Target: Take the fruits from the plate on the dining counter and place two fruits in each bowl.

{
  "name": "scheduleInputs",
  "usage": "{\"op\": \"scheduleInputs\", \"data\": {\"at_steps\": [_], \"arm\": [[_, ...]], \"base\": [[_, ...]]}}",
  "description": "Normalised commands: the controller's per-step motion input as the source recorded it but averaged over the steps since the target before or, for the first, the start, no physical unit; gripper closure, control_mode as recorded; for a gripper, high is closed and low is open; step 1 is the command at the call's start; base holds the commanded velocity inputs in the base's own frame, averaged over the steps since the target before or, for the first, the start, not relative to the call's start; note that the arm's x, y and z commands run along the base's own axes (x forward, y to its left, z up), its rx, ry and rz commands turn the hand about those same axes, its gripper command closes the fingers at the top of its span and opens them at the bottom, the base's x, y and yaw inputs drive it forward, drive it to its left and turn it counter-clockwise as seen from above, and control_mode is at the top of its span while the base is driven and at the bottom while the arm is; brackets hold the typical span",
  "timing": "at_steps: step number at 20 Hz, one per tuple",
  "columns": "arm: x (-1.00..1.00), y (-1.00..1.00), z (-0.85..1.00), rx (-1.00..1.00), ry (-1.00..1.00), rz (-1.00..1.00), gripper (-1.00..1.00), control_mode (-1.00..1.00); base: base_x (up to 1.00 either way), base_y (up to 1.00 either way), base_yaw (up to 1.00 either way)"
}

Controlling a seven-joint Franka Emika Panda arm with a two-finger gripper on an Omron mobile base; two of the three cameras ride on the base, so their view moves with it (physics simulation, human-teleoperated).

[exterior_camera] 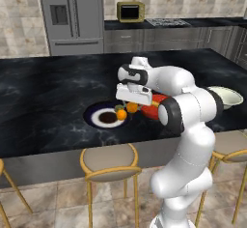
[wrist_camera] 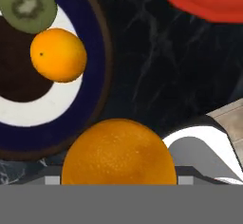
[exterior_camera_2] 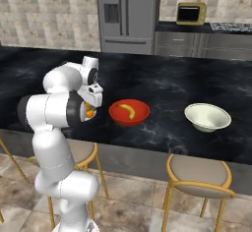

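Round orange fruit held raised beside blue-rimmed plate; second orange and green kiwi on plate; curved yellow banana in glossy red bowl.

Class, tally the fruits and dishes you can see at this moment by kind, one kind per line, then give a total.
Oranges: 2, one on the plate, one close against the gripper
Banana: 1, in the red bowl
Green fruit: 1, on the plate
Bowls: 2, red bowl, cream bowl
Plate: 1
Total: 7

Dining counter glossy black marble; red bowl glossy; near orange finely pitted; plate smooth, glazed.
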Motion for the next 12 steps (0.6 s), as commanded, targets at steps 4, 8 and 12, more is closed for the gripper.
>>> {"op": "scheduleInputs", "data": {"at_steps": [4,8,12], "arm": [[0.00,0.00,0.00,0.00,0.00,0.00,1.00,1.00],[0.00,0.00,0.00,0.00,0.00,0.00,1.00,1.00],[0.00,0.00,0.00,0.00,0.00,0.00,1.00,1.00]], "base": [[0.10,-0.86,0.03],[0.29,-0.71,0.01],[0.57,-0.45,0.02]]}}
